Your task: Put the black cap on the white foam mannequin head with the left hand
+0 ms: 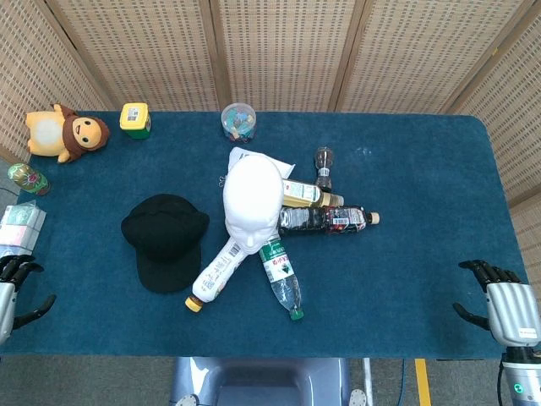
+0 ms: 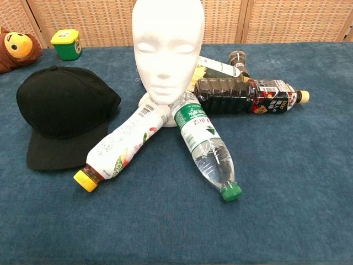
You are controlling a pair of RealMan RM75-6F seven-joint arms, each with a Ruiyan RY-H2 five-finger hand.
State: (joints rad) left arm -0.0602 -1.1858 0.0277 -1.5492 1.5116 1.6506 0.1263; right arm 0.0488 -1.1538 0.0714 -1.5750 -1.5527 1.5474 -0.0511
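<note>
Right, bottles fan out around the white foam head (image 1: 253, 203): a clear one with a green cap (image 2: 208, 146), a dark one (image 2: 248, 95) and a yellow-capped one (image 2: 121, 146), while a small clear tub (image 1: 239, 120) holds colourful bits. Left hand (image 1: 13, 288) sits at the surface (image 1: 406, 279) edge, fingers apart, holding nothing; right hand (image 1: 505, 306) likewise. Black cap (image 1: 164, 238) lies flat, just left of the head, brim toward the robot.

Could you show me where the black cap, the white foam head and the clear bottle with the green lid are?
black fabric cap (image 2: 63, 105), chest view, on its crown.
white foam mannequin head (image 2: 167, 44), chest view, on its face.
clear plastic bottle with green lid (image 2: 207, 146), chest view, mid-body.
</note>
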